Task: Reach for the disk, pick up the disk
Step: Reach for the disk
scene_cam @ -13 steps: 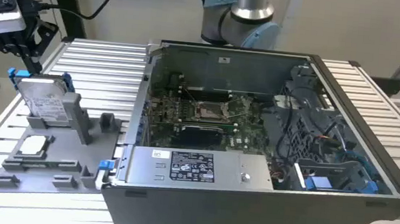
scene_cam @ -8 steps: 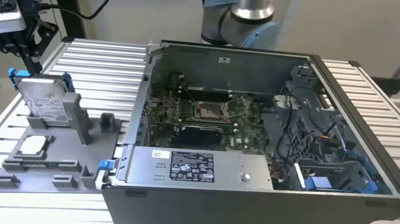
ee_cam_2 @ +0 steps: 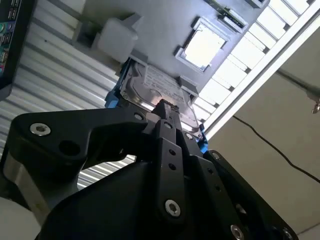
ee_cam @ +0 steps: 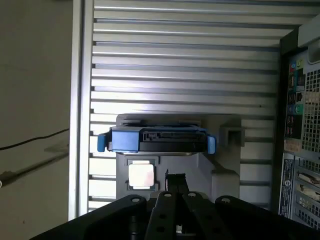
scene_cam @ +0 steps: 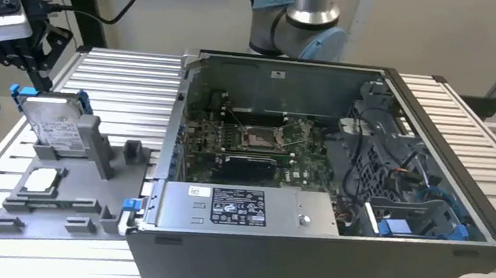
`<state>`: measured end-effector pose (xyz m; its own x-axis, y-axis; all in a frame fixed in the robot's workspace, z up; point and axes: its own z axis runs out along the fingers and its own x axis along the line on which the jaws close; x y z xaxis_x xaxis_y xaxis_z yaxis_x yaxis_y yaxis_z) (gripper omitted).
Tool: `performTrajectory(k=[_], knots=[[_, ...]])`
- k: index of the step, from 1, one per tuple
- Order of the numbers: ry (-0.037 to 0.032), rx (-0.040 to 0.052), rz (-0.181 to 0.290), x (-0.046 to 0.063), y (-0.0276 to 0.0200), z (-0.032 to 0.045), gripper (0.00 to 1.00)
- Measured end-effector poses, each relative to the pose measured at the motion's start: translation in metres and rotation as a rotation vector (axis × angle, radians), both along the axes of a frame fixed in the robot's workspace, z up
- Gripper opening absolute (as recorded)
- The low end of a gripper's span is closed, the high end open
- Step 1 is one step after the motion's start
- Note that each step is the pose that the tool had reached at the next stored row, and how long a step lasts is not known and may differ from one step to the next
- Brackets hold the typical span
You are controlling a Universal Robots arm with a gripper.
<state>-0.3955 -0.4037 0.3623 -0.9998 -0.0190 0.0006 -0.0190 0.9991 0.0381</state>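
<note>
The disk, silver-grey with a white label and a blue frame, stands on edge in a slot of a grey holder at the exterior view's left. My gripper hangs just above and behind it, apart from it, with nothing held. In the first wrist view the disk's blue-framed edge lies ahead of my gripper, whose fingers sit together. In the second wrist view the disk's labelled face shows just beyond my gripper.
A small white-faced square chip lies flat in the holder below the disk. An open computer case fills the middle and the exterior view's right, with a long grey box along its near wall. All rest on a slatted metal table.
</note>
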Motion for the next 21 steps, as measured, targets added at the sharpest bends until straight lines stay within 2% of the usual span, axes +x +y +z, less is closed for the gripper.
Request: performTrajectory(k=[3, 6, 8, 10, 21], knots=[[0.0000, -0.0001, 0.000, 0.000, 0.0050, 0.0000, 0.00], [0.0000, -0.0014, 0.000, 0.000, 0.0171, -0.0001, 0.00], [-0.0001, -0.0017, 0.000, -0.003, 0.0224, -0.0002, 0.00], [0.0000, -0.0017, 0.000, -0.009, 0.0238, -0.0002, 0.00], [-0.0003, -0.0016, 0.000, -0.038, 0.0239, -0.0003, 0.00]])
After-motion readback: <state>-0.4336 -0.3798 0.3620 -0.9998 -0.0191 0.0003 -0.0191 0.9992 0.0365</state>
